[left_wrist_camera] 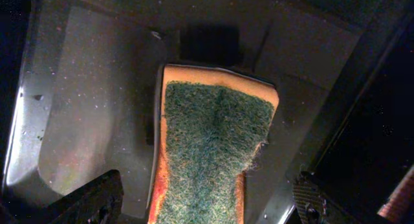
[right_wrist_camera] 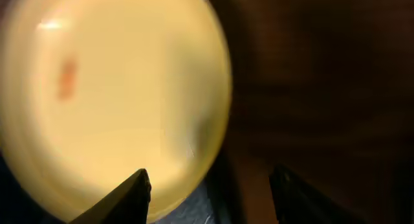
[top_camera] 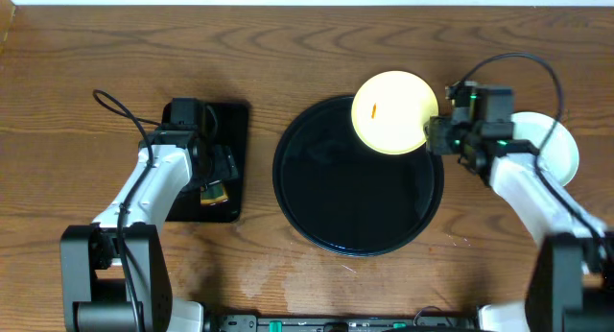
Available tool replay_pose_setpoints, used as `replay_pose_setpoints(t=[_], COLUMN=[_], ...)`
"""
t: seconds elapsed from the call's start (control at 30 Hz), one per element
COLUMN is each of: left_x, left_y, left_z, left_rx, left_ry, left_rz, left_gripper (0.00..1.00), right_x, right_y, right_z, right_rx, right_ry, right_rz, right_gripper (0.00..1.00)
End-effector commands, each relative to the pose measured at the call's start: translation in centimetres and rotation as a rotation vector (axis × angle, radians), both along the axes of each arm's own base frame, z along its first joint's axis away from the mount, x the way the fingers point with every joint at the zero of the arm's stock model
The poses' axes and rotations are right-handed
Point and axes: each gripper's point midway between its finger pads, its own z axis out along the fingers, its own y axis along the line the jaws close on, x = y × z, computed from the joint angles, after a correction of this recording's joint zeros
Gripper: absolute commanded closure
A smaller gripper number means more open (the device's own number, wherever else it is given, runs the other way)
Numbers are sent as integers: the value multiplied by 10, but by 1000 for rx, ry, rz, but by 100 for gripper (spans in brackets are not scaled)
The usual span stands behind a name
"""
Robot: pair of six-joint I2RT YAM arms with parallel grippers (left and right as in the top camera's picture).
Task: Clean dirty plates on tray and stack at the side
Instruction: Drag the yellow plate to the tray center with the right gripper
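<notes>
The pale yellow plate (top_camera: 393,111) with a small orange smear (top_camera: 374,109) lies over the far right rim of the round black tray (top_camera: 326,207). My right gripper (top_camera: 434,135) is open at the plate's right edge. In the right wrist view the plate (right_wrist_camera: 110,101) fills the left side, and its edge sits just inside the left finger of the open jaws (right_wrist_camera: 210,191). A pale plate (top_camera: 566,154) lies on the table under my right arm. My left gripper (top_camera: 216,177) is open over a sponge (left_wrist_camera: 213,146), one finger on each side (left_wrist_camera: 207,208).
The green and orange sponge (top_camera: 213,191) lies in a small rectangular black tray (top_camera: 235,121) left of the round tray. Wooden table all round. Cables run from both arms. The arm bases stand at the near edge.
</notes>
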Motion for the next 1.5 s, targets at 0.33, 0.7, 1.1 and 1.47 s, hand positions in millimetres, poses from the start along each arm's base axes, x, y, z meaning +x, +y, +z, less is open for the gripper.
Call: replay_pose_setpoints(t=[0.33, 0.7, 1.1, 1.47], left_x=[0, 0, 0, -3], left_y=[1, 1, 1, 6], left_z=[1, 1, 1, 1], left_rx=[-2, -2, -2, 33], left_ry=[-1, -1, -1, 13], left_rz=[-2, -2, -2, -32], left_gripper=[15, 15, 15, 15], right_x=[17, -49, -104, -72], right_y=[7, 10, 39, 46], right_z=[-28, 1, -24, -14], right_rx=[8, 198, 180, -40], right_ry=[-5, 227, 438, 232], right_rz=[28, -220, -376, 80], right_gripper=[99, 99, 90, 58])
